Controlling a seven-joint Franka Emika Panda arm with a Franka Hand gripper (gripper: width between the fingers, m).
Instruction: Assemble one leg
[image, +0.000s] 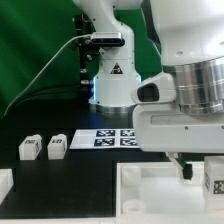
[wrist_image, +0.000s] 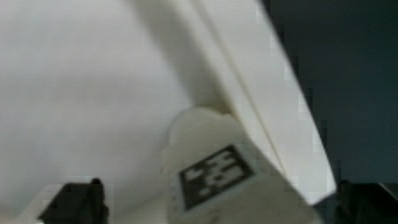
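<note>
A leg (wrist_image: 217, 172), a chunky white block with a black-and-white tag, stands at a corner of the large white tray-like piece (wrist_image: 107, 90). In the wrist view it sits between my two dark fingers, with a narrow gap on each side. My gripper (wrist_image: 222, 206) is open around it. In the exterior view the same leg (image: 213, 178) is at the right edge, on the tray-like piece (image: 150, 192), with one dark finger (image: 183, 167) beside it. Two more legs (image: 29, 148) (image: 57, 146) lie on the black table at the exterior view's left.
The marker board (image: 112, 137) lies flat behind the tray-like piece, in front of the arm's base (image: 110, 85). Another white piece (image: 5, 183) shows at the exterior view's lower left edge. My own arm (image: 190, 100) fills the exterior view's right.
</note>
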